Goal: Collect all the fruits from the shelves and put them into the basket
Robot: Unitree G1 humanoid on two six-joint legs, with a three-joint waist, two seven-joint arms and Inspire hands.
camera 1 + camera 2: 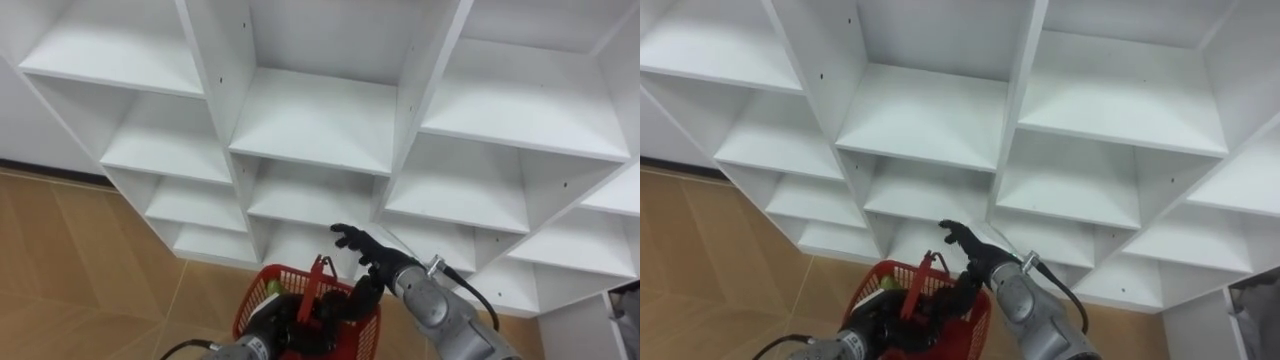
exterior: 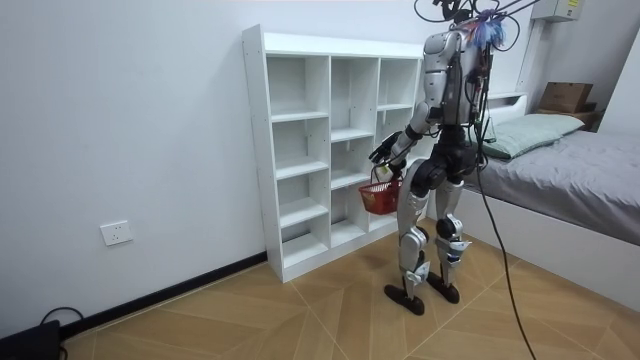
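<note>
The two-legged robot stands facing the white closet, close to its shelves. Its left hand is curled round the red basket, held low before its body. A yellow-green fruit lies inside the basket. The right hand is raised toward a lower shelf, fingers loosely spread and holding nothing.

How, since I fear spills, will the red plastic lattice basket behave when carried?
Probably light and fairly stiff: the red plastic lattice basket shows no sag held up by the left hand. Its thin handles may let it swing or tilt. The open right hand hovers above.
</note>
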